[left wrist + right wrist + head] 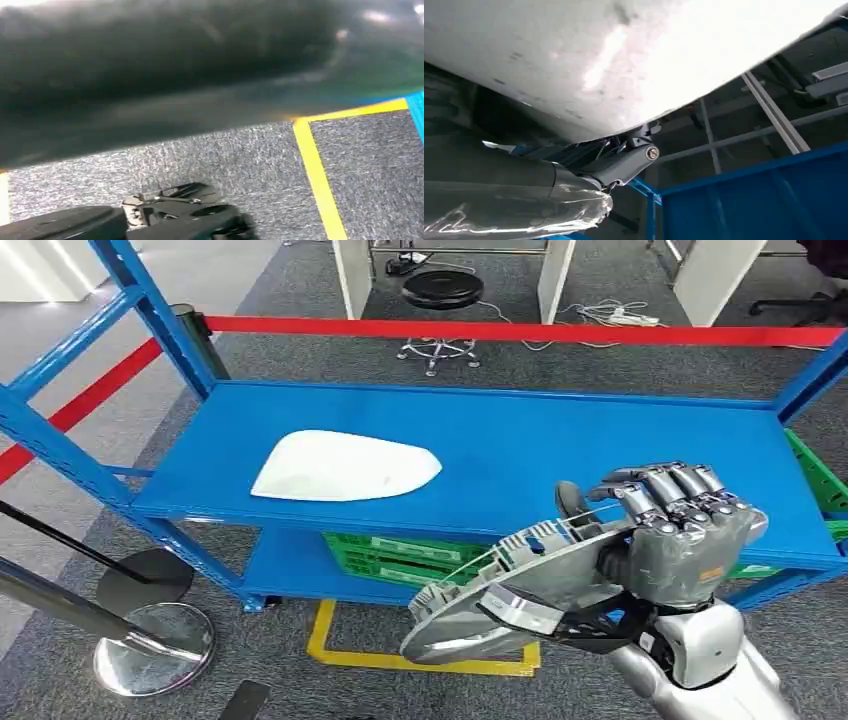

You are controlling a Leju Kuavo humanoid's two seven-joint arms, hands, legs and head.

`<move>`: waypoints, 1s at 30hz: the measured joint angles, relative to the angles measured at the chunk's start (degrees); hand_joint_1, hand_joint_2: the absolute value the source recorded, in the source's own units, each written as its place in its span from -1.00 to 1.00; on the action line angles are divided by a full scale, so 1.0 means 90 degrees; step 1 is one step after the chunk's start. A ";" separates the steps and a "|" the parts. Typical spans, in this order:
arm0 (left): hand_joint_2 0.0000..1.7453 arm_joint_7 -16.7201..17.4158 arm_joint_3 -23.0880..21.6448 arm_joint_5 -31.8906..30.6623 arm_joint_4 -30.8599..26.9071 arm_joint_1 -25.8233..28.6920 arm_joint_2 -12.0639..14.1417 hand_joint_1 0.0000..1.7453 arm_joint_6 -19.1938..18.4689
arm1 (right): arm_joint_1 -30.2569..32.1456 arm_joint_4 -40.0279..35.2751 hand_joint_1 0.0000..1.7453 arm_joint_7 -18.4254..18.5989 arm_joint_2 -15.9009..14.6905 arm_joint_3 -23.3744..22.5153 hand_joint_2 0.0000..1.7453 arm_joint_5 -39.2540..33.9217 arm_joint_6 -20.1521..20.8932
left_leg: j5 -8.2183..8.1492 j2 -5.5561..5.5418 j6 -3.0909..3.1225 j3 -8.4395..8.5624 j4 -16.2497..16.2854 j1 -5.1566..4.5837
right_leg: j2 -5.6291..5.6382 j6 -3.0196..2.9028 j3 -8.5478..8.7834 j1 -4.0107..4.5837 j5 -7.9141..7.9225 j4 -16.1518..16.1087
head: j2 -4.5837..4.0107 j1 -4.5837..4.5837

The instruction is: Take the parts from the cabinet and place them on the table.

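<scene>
**A:** Holding a part, looks like. The right hand (672, 540) sits at about 4 o'clock in the head view, fingers (668, 487) curled together over the edge of a silver-grey part (520, 585) with ribbed housing on its back. The part sticks out toward 8 o'clock from the hand, tilted, hanging in front of the blue shelf (600, 455) rather than resting on it.

**B:** Yep, clamped on it for sure. In the right wrist view the pale underside of that part (624, 55) takes up the whole 12 o'clock half, with the grey thumb (499, 190) down at 8 o'clock. What about the other one?

**A:** White shell part (345, 466) lying flat on the shelf's top deck, around 10 o'clock from the held one and well apart from it. Nothing touching it.

**B:** Green crates (400, 558) on the lower deck, right under the shelf's front lip. Red barrier tape (520, 332) runs across behind at 12 o'clock, chrome stanchion base (155, 648) at 8 o'clock on the carpet.

**A:** Left hand? The left wrist view is mostly a dark blur, plus grey carpet and a yellow floor line (317, 175). Can't tell what those fingers are doing.
</scene>
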 joint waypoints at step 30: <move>1.00 -0.0510 -0.0462 0.0347 0.0002 0.0019 0.0250 -1.00 -0.0445 | 0.0186 -0.0221 -0.08 -0.0413 0.0296 -0.0376 1.00 -0.0214 -0.0005 | -0.0382 -0.0004 -0.0001 -0.0335 0.0708 -0.0008 | 0.0011 0.0008 0.0023 -0.0011 -0.0026 -0.0003 | 0.0000 -0.0005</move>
